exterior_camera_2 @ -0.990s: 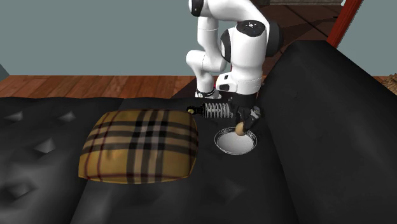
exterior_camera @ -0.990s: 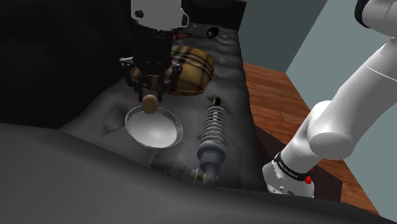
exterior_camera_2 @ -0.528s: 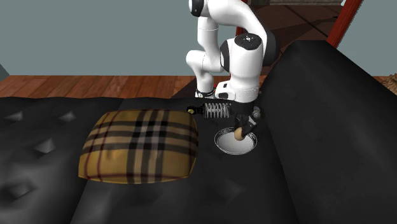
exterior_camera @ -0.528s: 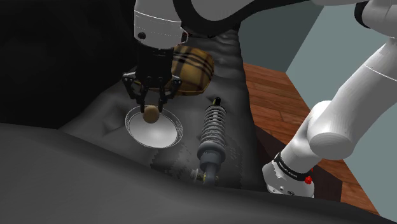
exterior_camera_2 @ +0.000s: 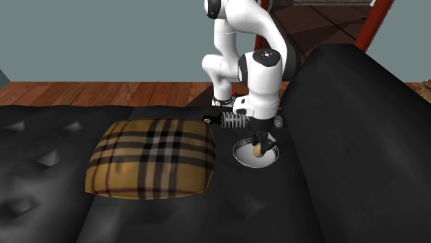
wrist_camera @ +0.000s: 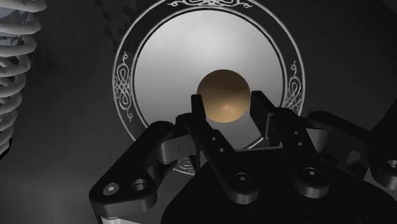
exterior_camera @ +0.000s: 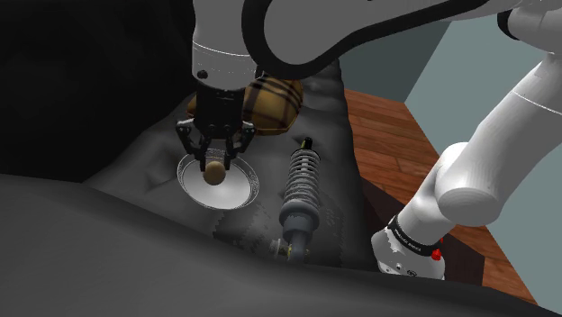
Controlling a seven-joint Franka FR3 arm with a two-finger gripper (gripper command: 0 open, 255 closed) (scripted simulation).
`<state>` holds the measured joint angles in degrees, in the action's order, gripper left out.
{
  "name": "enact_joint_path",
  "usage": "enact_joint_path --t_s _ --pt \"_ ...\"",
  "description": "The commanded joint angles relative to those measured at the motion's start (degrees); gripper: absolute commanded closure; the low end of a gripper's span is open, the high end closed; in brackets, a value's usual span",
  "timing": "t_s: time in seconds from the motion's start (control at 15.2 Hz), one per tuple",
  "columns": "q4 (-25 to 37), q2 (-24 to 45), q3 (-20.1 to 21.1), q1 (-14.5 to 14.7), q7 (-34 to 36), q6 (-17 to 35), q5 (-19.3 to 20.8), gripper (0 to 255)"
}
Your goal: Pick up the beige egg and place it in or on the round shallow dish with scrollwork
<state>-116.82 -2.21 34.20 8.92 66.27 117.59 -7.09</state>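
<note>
Lower than half a second ago: gripper (exterior_camera: 214, 162) and arm have dropped toward the dish, bringing the egg down with them. Nothing else has shifted.

Count: one egg, one dish, one cushion, one coil-spring strut, one arm.

Egg (exterior_camera: 215, 171), tan-beige, sits clamped between the two black fingers (wrist_camera: 198, 108), one on either side of it. It hangs over the middle of the dish's bowl; whether it touches the bottom cannot be told.

Dish (exterior_camera: 232, 191) is round, shallow and pale grey, with a scrollwork band round the rim. It lies flat on the dark upholstered seat (exterior_camera_2: 173, 214).

Coil-spring strut (exterior_camera: 300, 180) lies just beside the dish, on the shoulder view's right, apart from it.

Plaid cushion (exterior_camera_2: 152, 157) rests on the same seat, on the far side of the dish in the shoulder view and at the second exterior view's left.

Wood floor (exterior_camera: 387, 126) shows beyond the seat's right edge in the shoulder view.
</note>
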Motion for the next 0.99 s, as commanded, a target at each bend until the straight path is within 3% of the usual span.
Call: enact_joint_path --t_s 0.0,0.2,0.26,0.59,0.92 --pt "-0.04 0.01 0.00 0.00 0.00 0.07 0.01 255" --pt "-0.04 0.01 0.00 0.00 0.00 0.07 0.01 255" --pt "-0.04 0.01 0.00 0.00 0.00 0.07 0.01 0" --pt "-0.04 0.01 0.00 0.00 0.00 0.07 0.01 0" --pt "5.17 -2.21 -0.75 -0.48 -0.77 -7.12 -0.95 0"
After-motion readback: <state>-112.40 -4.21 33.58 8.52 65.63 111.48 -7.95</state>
